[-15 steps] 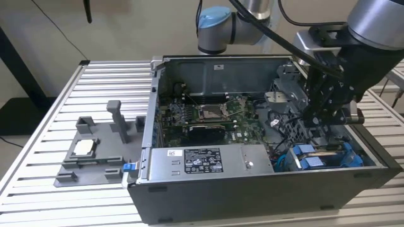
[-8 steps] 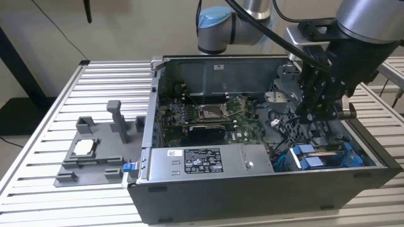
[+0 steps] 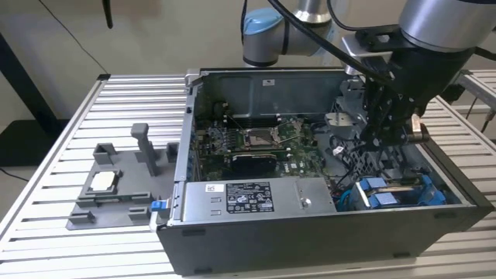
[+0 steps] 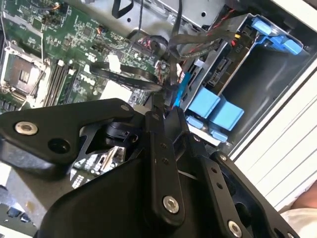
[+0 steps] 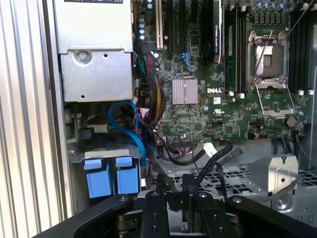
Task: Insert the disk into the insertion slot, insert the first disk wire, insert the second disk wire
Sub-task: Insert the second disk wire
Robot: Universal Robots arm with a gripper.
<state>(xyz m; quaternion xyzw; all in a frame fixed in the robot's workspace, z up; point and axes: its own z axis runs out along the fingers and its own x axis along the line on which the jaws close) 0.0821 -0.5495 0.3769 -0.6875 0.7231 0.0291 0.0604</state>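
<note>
1. The gripper [image 4: 166, 106] hung inside the open computer case [image 3: 310, 244], its fingers part open over a thin dark cable [image 4: 171, 94]; in the second wrist view the fingertips sat around a flat black lead with a blue wire running beside it.
2. It would probably hold the cable low and end-on so the plug could be steered toward the drive's connectors.
3. Just beyond the fingers sat the insertion slot [image 4: 218, 111], its blue tabs facing the gripper.
4. The disk [image 3: 399, 189] lay seated in that bay at the case's corner toward the exterior view's right, its blue bracket showing, so the first step looked done.
5. Loose black cables [image 5: 208, 156] trailed across the motherboard [image 5: 198, 99].
6. Outside the case, a grey plastic tray [image 3: 108, 200] stood on the slatted table [image 3: 46, 244].
</note>
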